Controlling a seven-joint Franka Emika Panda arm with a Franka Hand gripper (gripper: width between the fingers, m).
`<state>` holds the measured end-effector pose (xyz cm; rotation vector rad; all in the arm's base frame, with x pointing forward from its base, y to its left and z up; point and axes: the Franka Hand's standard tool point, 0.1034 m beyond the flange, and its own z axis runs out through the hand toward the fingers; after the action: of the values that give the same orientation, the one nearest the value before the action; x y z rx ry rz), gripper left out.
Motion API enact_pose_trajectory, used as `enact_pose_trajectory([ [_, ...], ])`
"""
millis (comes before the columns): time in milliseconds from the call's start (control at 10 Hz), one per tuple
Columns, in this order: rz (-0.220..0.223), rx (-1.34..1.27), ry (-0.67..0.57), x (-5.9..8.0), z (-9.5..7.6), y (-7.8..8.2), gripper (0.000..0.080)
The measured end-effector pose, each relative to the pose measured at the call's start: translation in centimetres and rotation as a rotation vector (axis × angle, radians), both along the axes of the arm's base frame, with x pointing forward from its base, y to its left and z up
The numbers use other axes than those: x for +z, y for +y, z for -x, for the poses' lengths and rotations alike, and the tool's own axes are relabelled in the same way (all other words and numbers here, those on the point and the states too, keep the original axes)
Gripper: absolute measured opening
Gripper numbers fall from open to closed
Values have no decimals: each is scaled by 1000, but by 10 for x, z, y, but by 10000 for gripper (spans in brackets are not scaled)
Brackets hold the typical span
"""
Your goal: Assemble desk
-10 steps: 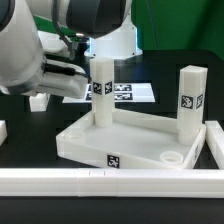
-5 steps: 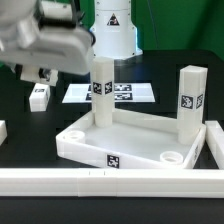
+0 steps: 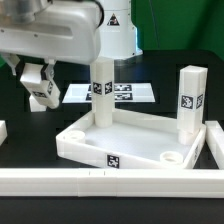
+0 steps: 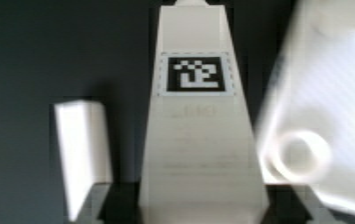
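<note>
Gripping loose leg w/ gripper, fingers part-closed, tight on its sides; far left of scene, tilted. Tabletop at centre, just behind front rail. Upright in its far corners: left leg & right leg. Behind, marker board.

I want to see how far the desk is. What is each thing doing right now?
pincer: shut on the held leg
held leg: gripped, tilted, away from the tabletop
tabletop: lying flat, rim up
one standing leg: upright in a corner socket, exterior view's left
other standing leg: upright in a corner socket, exterior view's right
front socket: empty
loose leg: lying flat, untouched
</note>
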<state>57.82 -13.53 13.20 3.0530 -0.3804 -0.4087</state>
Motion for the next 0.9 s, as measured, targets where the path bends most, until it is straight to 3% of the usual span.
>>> enact_pose_trajectory([
  [100,-24,-24,-50,9,-12,12,289],
  [300,22,-17,-231,21,-41,32,289],
  [600,62,0,-399,17,-47,32,289],
  [800,61,-16,-541,32,-61,67,289],
  [900,46,-45,-552,34,-66,84,289],
])
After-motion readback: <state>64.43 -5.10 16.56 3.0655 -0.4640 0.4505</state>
